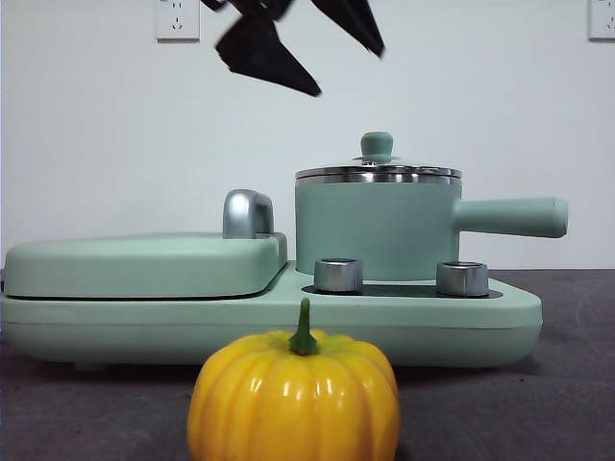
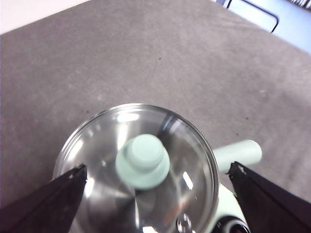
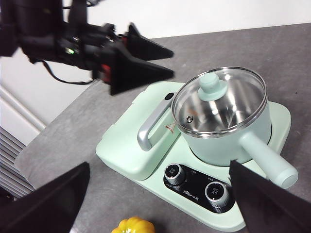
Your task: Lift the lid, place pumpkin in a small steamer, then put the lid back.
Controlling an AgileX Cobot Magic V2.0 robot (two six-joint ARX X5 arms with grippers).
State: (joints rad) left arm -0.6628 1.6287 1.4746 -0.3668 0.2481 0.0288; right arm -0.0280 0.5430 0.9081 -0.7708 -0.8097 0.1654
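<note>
I see the left gripper (image 2: pixel 155 194) with its jaws spread wide, holding nothing, hanging in the air above the lid (image 2: pixel 136 170), whose knob sits below them without contact. The lid rests closed on the small steamer (image 1: pixel 375 230), which stands on the appliance base (image 1: pixel 269 322) on the bench (image 1: pixel 577 384). The right gripper (image 3: pixel 158 208) is also wide open and empty, high above the base. The pumpkin (image 1: pixel 293 399) sits on the bench in front, its lower part cut off. The left arm (image 3: pixel 73 43) reaches in, angled downward.
</note>
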